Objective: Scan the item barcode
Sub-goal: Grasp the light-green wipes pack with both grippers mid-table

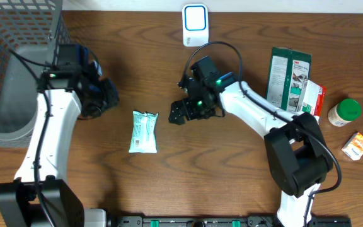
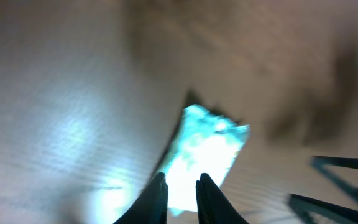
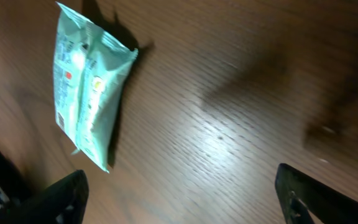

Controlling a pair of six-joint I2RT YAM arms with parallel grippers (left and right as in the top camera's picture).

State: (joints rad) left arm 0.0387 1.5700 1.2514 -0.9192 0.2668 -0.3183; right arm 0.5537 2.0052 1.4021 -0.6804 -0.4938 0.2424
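Hovering with fingers spread wide and empty, the right gripper (image 1: 180, 114) waits near the green pouch (image 1: 144, 131) lying flat on the table (image 1: 225, 183), while the left gripper (image 2: 182, 190) is pressed nearly together on nothing. Pinching the pouch's edges should keep its barcode uncovered.

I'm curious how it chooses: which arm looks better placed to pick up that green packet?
Right, probably. The right claw stands wide open beside the green packet and is nearer the white scanner. The left claw has its fingers almost together.
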